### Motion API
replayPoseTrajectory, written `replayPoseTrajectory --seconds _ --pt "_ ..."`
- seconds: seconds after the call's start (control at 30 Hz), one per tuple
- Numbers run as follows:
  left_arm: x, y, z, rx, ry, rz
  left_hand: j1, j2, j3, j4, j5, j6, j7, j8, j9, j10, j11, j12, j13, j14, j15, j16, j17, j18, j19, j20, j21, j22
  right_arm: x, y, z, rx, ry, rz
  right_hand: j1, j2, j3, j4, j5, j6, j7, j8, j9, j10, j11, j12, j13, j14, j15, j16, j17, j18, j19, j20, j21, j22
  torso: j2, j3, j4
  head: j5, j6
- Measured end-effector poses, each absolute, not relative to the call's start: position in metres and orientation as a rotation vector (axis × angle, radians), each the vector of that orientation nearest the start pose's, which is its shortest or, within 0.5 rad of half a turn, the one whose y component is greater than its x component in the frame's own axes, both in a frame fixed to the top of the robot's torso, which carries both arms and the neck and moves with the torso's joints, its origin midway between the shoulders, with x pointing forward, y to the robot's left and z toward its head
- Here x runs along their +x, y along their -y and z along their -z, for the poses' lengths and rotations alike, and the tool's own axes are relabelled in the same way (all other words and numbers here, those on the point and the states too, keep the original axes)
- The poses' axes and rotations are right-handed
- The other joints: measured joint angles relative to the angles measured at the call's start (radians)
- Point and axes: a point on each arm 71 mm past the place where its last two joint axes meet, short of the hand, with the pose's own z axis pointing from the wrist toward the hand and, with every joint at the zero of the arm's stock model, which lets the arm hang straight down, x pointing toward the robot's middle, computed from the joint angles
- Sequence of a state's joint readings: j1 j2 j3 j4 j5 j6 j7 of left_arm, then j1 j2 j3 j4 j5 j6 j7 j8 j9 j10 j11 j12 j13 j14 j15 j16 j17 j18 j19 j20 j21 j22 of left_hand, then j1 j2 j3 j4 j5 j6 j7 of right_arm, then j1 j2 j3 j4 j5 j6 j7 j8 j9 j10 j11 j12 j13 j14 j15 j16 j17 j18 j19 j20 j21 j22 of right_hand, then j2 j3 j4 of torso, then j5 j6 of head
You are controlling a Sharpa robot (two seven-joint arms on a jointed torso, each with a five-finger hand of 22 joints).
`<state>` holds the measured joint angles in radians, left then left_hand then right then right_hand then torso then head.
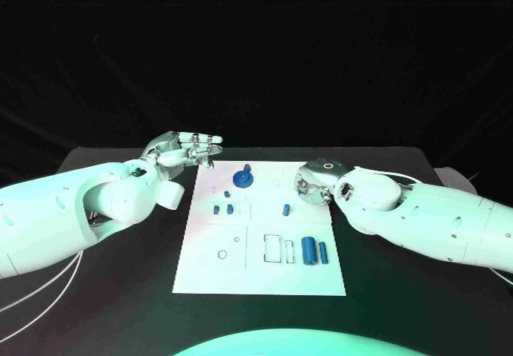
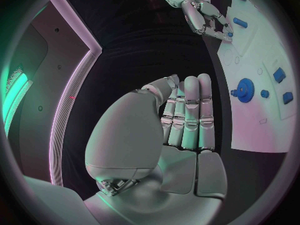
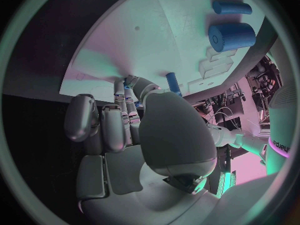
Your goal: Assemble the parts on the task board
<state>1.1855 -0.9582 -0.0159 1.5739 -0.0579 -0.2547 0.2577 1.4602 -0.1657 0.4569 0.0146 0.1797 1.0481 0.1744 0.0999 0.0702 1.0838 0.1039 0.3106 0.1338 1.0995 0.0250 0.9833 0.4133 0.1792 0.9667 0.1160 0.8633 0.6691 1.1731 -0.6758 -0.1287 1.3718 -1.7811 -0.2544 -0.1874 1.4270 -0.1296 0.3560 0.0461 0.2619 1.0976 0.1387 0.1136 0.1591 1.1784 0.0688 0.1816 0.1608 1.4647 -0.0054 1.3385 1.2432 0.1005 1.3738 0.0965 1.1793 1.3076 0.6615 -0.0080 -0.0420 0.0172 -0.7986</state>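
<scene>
On counter point(image 1: 128, 297), board point(image 1: 262, 274) at centre. Gear point(image 1: 244, 178) at board's 12 o'clock; cylinders point(image 1: 313, 251) at 4 o'clock. Left robot hand point(image 1: 184, 150) at 11 o'clock, off board, fingers straight, together, empty. Right robot hand point(image 1: 310, 182) at 2 o'clock, fingertips above board; grasp cannot tell.

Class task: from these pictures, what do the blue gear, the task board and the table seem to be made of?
Blue gear: probably moulded or printed plastic, matte, uniform colour, no metallic glint.
Task board: looks like a thin rigid white sheet, plastic or coated, smooth; exact material unclear.
Table: black, dull, non-reflective surface; material cannot be told.
</scene>
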Motion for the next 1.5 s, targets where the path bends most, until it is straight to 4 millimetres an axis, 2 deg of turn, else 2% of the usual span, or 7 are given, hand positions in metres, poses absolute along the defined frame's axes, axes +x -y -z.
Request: replayPoseTrajectory --seconds 0.07,0.4,0.8,1.03,1.1,1.37,1.5 --pt "0.478 -0.248 0.180 -1.147 -1.536 1.461 0.000 0.000 0.000 0.000 0.000 -0.005 0.005 0.000 0.000 -0.004 0.004 0.006 0.000 -0.003 0.003 0.000 0.000 0.000 0.000 0.000 0.000 0.001 0.491 0.157 0.239 -0.493 -1.693 -0.420 -0.003 0.003 0.005 0.001 0.000 0.003 0.002 0.000 0.000 0.000 0.000 0.000 -0.001 0.000 0.000 0.000 0.000 -0.009 0.000 0.000 0.000 0.000 0.000 0.0000 0.0000 0.000 -0.001" --pt "0.478 -0.249 0.180 -1.150 -1.538 1.458 0.000 0.000 0.000 -0.005 0.000 -0.012 0.006 0.000 0.000 -0.011 0.003 0.007 0.001 -0.004 0.003 0.000 -0.001 0.000 -0.007 0.000 0.004 0.004 0.493 0.154 0.239 -0.504 -1.710 -0.411 -0.007 0.007 0.009 0.000 -0.006 0.007 0.000 -0.004 0.000 0.000 0.000 0.000 -0.005 0.000 0.000 0.000 0.000 -0.009 0.000 0.000 0.004 0.000 -0.001 -0.0008 0.0001 -0.003 -0.005" --pt "0.477 -0.249 0.181 -1.157 -1.549 1.451 0.000 0.000 0.005 -0.011 0.000 -0.023 0.009 0.000 0.000 -0.030 0.009 0.019 0.002 -0.013 0.006 -0.004 -0.007 0.000 -0.014 0.000 0.004 0.008 0.491 0.155 0.239 -0.503 -1.718 -0.394 -0.019 0.019 0.089 -0.031 -0.033 0.043 -0.009 -0.007 0.006 0.033 -0.008 -0.013 -0.014 0.000 -0.008 0.012 0.013 -0.009 0.027 -0.009 0.058 0.000 -0.002 -0.0010 0.0004 -0.005 -0.007" --pt "0.477 -0.250 0.181 -1.161 -1.556 1.446 0.000 0.000 0.006 -0.017 0.000 -0.027 0.013 0.000 0.000 -0.038 0.009 0.019 0.002 -0.015 0.007 -0.004 -0.009 0.000 -0.018 0.004 0.008 0.009 0.488 0.157 0.240 -0.484 -1.695 -0.397 -0.041 0.039 0.119 -0.036 -0.129 0.049 -0.014 -0.014 0.010 0.043 -0.011 -0.017 -0.019 0.000 -0.008 0.016 0.013 -0.008 0.031 -0.013 0.073 0.001 -0.002 -0.0003 0.0005 -0.006 -0.005" --pt "0.477 -0.250 0.181 -1.162 -1.558 1.445 0.000 0.000 0.006 -0.017 0.000 -0.027 0.013 0.000 0.000 -0.040 0.011 0.019 0.002 -0.015 0.007 -0.007 -0.010 0.000 -0.018 0.004 0.008 0.009 0.487 0.158 0.241 -0.477 -1.688 -0.399 -0.047 0.037 0.119 -0.036 -0.135 0.049 -0.014 -0.013 0.010 0.050 -0.018 -0.017 -0.018 0.000 -0.007 0.016 0.013 -0.009 0.031 -0.013 0.073 0.000 -0.002 -0.0002 0.0004 -0.006 -0.004" --pt "0.477 -0.250 0.182 -1.167 -1.565 1.439 0.000 0.000 0.008 -0.019 0.000 -0.036 0.015 0.000 0.000 -0.050 0.015 0.023 0.002 -0.018 0.011 -0.008 -0.013 -0.001 -0.021 0.007 0.008 0.011 0.483 0.161 0.240 -0.458 -1.664 -0.411 -0.052 0.033 0.120 -0.037 -0.137 0.049 -0.014 -0.010 0.014 0.054 -0.018 -0.015 -0.019 0.000 -0.007 0.016 0.010 -0.009 0.030 -0.013 0.073 0.000 -0.001 0.0000 -0.0005 -0.006 -0.001" --pt "0.477 -0.251 0.182 -1.169 -1.569 1.437 0.000 0.000 0.008 -0.019 0.000 -0.038 0.016 0.000 0.000 -0.054 0.018 0.023 0.002 -0.018 0.011 -0.012 -0.014 -0.001 -0.021 0.007 0.008 0.012 0.482 0.163 0.236 -0.447 -1.646 -0.417 -0.052 0.033 0.123 -0.040 -0.137 0.049 -0.014 -0.010 0.014 0.052 -0.016 -0.015 -0.019 0.000 -0.007 0.016 0.010 -0.024 0.034 -0.009 0.073 0.000 -0.002 0.0000 -0.0004 -0.006 0.000"
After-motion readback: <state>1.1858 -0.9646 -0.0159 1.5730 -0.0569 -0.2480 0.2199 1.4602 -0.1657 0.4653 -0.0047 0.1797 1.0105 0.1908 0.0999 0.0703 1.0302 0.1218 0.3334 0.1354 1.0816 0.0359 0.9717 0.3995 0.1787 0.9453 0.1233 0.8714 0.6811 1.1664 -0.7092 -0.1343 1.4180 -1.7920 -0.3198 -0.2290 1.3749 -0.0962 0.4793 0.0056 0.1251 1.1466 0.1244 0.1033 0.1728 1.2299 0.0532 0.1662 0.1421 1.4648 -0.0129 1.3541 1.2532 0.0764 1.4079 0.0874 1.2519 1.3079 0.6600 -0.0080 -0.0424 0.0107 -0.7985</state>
